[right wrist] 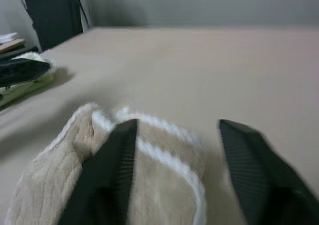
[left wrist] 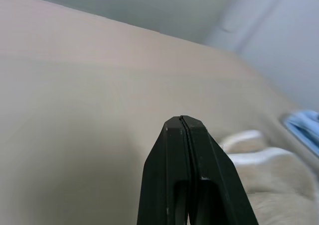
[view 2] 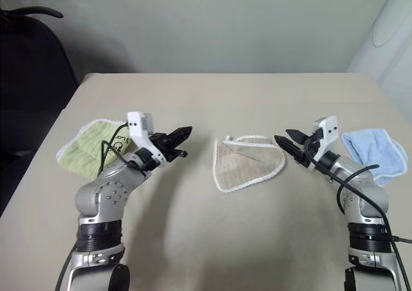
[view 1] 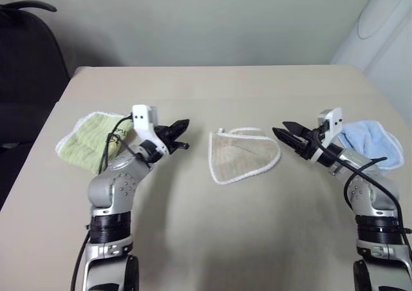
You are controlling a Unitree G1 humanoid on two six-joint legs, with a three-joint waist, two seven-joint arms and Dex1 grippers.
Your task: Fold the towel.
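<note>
The setting is looking like an office or a plain test room rather than a home. A bare beige worktop (view 1: pixel 212 226) is standing against an undecorated pale wall (view 1: pixel 193 20) — nothing is hanging on it. A black office chair (view 1: pixel 26 65) is sitting at the worktop's left side, and what seems to be a stack of papers (right wrist: pixel 12 42) is lying near it — too blurred to be certain.
</note>
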